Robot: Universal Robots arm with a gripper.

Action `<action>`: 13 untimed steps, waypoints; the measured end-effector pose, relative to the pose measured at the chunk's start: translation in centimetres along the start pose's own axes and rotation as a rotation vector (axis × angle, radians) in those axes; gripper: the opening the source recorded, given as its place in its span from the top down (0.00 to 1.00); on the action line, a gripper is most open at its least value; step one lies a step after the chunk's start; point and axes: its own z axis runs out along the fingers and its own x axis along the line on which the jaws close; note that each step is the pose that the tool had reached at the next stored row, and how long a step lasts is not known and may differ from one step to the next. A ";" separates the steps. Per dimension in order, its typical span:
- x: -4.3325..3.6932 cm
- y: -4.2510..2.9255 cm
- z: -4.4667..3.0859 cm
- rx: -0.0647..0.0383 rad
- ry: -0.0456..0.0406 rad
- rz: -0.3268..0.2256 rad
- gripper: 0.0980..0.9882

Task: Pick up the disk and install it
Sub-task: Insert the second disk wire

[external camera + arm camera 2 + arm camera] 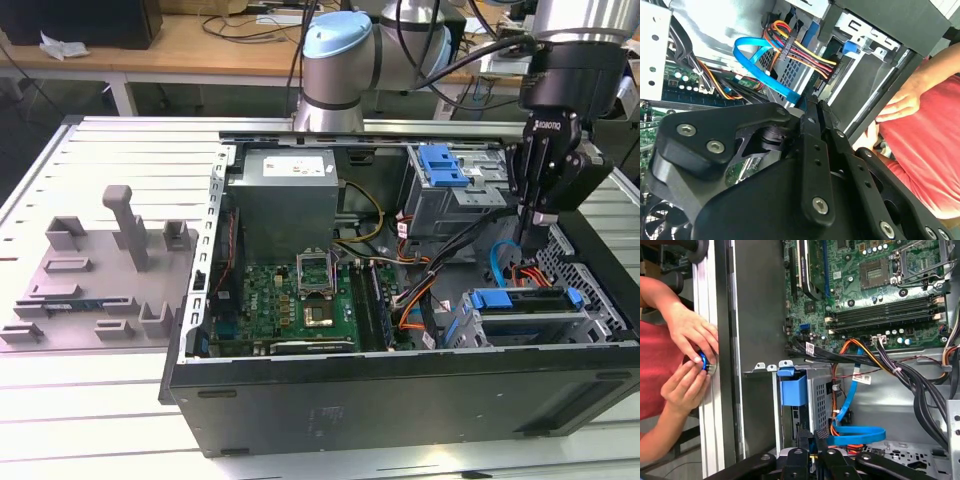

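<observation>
Broadly, an open computer case [400, 390] lies on the slatted metal table [60, 420], its green motherboard [290, 300] showing; a grey fixture plate [90, 290] with an upright post [128, 225] sits at the exterior view's left. The disk [525, 322], silver in its blue carrier, rests in the drive cage at the case's near corner on the exterior view's right; the gripper [530, 215] hangs above it, well apart from it, fingers [816, 150] nearly shut on a blue data cable (both wrist views show the black fingers side by side). The blue data cable [860, 432] loops nearby; a person's hands [687, 360] touch the table edge in the first wrist view.
</observation>
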 end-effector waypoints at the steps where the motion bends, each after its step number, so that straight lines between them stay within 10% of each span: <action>1: 0.11 -0.01 0.06 0.002 -0.0072 0.001 0.93; 13: 2.77 0.11 1.45 0.005 -0.1798 0.001 0.93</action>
